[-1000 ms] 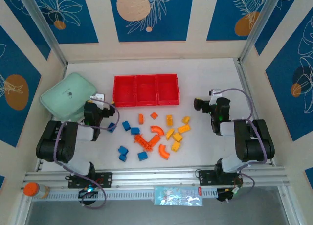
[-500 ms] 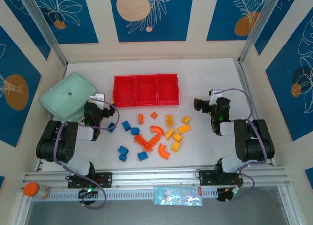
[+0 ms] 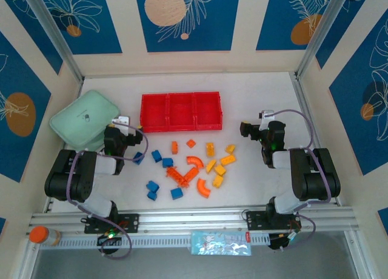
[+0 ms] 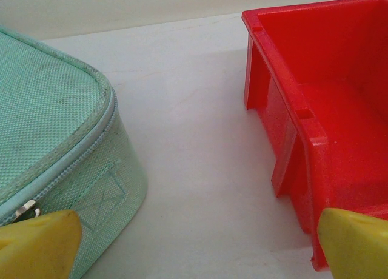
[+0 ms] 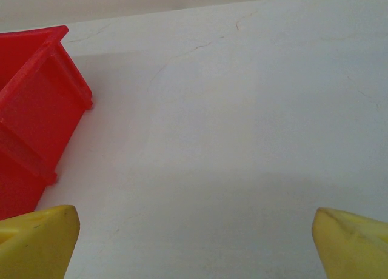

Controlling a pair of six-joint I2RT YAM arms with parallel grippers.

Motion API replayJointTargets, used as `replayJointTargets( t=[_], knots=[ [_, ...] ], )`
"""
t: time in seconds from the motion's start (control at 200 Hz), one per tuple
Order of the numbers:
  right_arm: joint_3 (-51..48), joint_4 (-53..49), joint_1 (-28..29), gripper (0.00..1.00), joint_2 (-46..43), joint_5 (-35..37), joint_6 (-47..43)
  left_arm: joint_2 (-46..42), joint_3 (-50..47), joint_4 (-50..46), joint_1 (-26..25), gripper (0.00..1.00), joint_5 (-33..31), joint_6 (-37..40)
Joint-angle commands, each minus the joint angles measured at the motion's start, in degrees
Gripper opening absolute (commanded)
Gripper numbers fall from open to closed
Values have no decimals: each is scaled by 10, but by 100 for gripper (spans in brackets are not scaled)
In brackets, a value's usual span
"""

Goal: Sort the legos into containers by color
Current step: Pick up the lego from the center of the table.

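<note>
So the shallow bright red plastic tray (image 3: 181, 112), three square compartments joined in a row, sits toward the back of the white counter (image 3: 260, 97). Its long axis runs left to right, parallel to the back wall, openings facing up. Up close it's glossy moulded plastic with little ribs down the outer wall.

The small plastic legos (image 3: 182, 174) are loose on the counter just in front of the tray, between the two arms. Blue blocks (image 3: 156, 156) are mostly left, yellow ones (image 3: 210, 149) mostly right, and orange in the middle, including a couple of curved arch pieces (image 3: 194, 161). One long orange piece lies diagonally.

Left of the tray is a mint green rounded fabric case (image 3: 82, 118) with a woven texture and a zip round the edge.

The left fingers (image 4: 36, 242), yellow tips, are spread wide apart and holding nothing, aimed at the gap between case and tray. The right fingers (image 5: 36, 239) are spread just as wide, also empty, over bare counter beside the tray's right end.
</note>
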Motion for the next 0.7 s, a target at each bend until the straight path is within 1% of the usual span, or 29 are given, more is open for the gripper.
replayJointTargets(
  t=[0.0,0.155,0.255,0.35,0.46,0.595,0.695],
  knots=[
    [5,5,-3,99,0,-15,-10,2,5,8,8,99,12,7],
    [3,8,-3,99,-3,-15,-11,-2,-1,15,8,99,13,8],
    [9,-17,-1,99,-21,-16,-11,-37,-2,-9,8,99,9,6],
    [25,-73,2,99,-52,-8,-11,-85,8,-79,8,99,14,3],
    [52,-164,-6,99,-91,-8,17,-129,25,-154,8,99,36,-5],
    [69,-233,-40,99,-146,-53,67,-181,30,-201,8,99,56,-21],
    [85,-284,-62,99,-177,-71,113,-227,41,-246,8,99,67,-57]
  ],
)
